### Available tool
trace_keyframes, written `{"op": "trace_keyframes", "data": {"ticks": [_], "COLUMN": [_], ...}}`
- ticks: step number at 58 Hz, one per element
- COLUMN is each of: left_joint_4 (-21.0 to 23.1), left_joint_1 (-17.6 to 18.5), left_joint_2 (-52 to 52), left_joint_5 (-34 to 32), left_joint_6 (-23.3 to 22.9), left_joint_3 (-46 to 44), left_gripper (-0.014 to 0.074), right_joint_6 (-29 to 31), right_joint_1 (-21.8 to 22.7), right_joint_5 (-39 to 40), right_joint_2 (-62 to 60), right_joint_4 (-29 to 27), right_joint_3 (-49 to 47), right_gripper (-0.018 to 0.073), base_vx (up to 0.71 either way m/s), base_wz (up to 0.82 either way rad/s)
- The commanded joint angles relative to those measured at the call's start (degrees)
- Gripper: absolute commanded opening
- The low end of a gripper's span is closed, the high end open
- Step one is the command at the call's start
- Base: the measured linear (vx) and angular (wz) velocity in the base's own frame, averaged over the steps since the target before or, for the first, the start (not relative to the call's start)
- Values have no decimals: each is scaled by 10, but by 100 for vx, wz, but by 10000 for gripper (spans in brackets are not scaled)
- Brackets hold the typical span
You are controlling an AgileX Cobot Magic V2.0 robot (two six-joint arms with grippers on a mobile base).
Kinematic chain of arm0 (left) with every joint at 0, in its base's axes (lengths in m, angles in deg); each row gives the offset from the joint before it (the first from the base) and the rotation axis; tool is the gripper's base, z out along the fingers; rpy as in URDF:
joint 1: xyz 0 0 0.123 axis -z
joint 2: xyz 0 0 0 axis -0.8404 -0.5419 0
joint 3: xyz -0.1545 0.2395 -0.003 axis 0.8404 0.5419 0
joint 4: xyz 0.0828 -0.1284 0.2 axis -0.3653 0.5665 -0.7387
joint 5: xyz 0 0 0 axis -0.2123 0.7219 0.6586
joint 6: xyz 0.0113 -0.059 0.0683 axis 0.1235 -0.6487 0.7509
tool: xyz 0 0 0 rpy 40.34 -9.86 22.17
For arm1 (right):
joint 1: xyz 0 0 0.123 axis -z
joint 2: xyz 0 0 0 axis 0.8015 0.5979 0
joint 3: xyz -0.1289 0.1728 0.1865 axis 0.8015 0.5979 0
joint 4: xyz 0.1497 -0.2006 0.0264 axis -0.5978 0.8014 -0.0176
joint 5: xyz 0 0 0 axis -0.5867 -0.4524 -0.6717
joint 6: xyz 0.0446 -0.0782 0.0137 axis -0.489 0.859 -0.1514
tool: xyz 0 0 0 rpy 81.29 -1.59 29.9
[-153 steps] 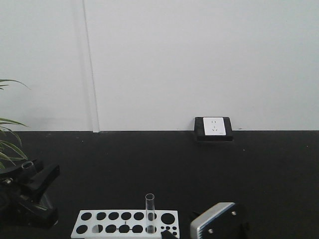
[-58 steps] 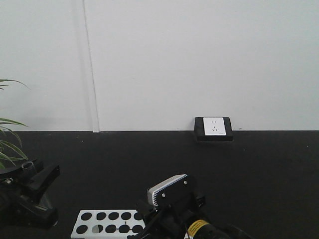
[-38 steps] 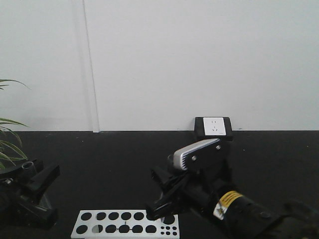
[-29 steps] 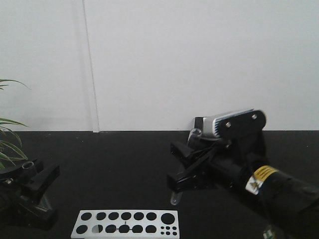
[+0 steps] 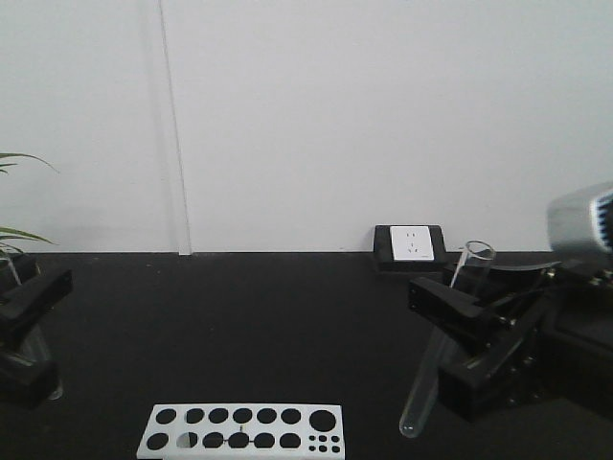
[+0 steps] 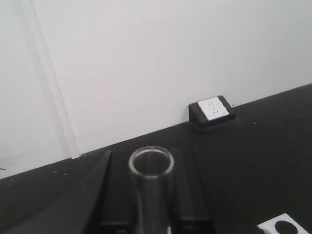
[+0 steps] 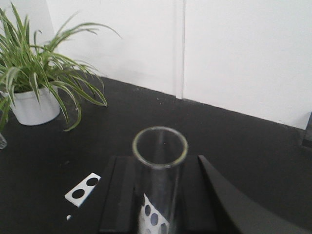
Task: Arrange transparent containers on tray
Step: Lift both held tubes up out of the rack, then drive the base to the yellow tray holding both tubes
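- Glass, clear and slim, the first test tube [image 5: 428, 369] hung tilted over the black table [image 5: 239, 326], right of the white rack [image 5: 239, 430], clamped in the right gripper [image 7: 158, 209].
- The left gripper [image 6: 152, 209] gripped the second test tube [image 6: 151, 180] at the far left.

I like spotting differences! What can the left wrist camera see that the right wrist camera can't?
Only the left wrist view shows the wall socket. Only the right wrist view shows the potted plant. Both show a white rack and a glass tube held in a claw: left tube in the left claw, right tube in the right claw.
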Motion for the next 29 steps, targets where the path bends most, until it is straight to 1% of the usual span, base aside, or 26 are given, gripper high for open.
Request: {"op": "trace_keyframes", "data": {"ticks": [1,6,14,29], "left_joint_4": [0,0,0,0], "left_joint_1": [4,4,4,4], "left_joint_2": [48,87,122,131], "left_joint_5": [-6,27,78,115], "left_joint_6": [-4,-4,-3,-3], "left_joint_3": [-21,-21,-21,-21], "left_gripper": [100,100,100,100], "right_joint_6": [0,0,0,0], "right_joint_1": [2,2,2,2], "right_joint_5": [47,28,25,24], "right_joint_2": [-35,-48,-51,-49], "right_joint_4": [-2,-3,-3,-3], "right_joint_3": [-4,-3,-3,-3], "right_gripper": [78,78,78,78], "base_vx": [0,0,0,0], "base_wz": [0,0,0,0]}}
